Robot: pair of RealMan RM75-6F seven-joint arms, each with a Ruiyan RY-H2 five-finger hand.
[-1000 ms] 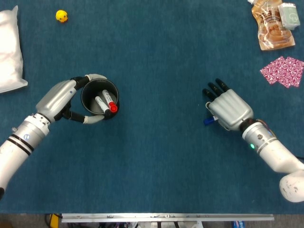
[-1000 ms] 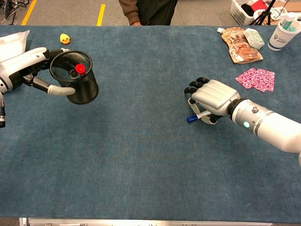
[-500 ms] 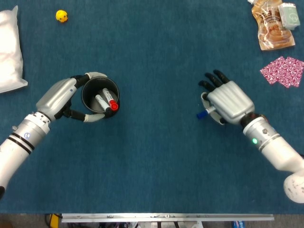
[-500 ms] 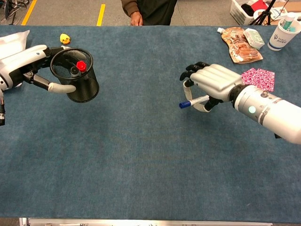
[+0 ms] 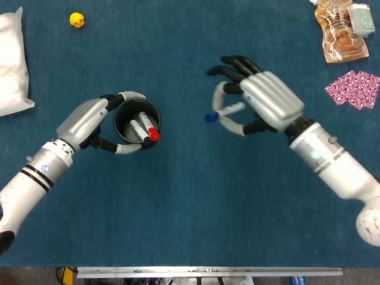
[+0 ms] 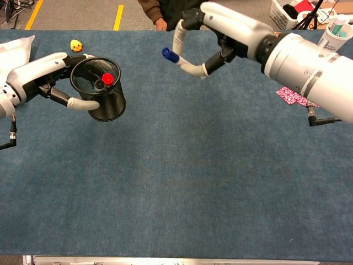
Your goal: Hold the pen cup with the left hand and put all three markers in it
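Note:
My left hand grips the black mesh pen cup, its fingers wrapped around the rim. Two markers stand inside the cup, one with a red cap. My right hand is raised above the table and pinches a blue-capped marker. The marker's blue cap points left toward the cup, well to the right of it.
A yellow rubber duck lies at the far left, beside a white bag. A brown snack pouch and a pink patterned cloth lie at the far right. A person stands behind the table.
My right hand lifted the blue-capped marker off the table and carried it up and left toward the cup. My left hand shifted the cup slightly to the right.

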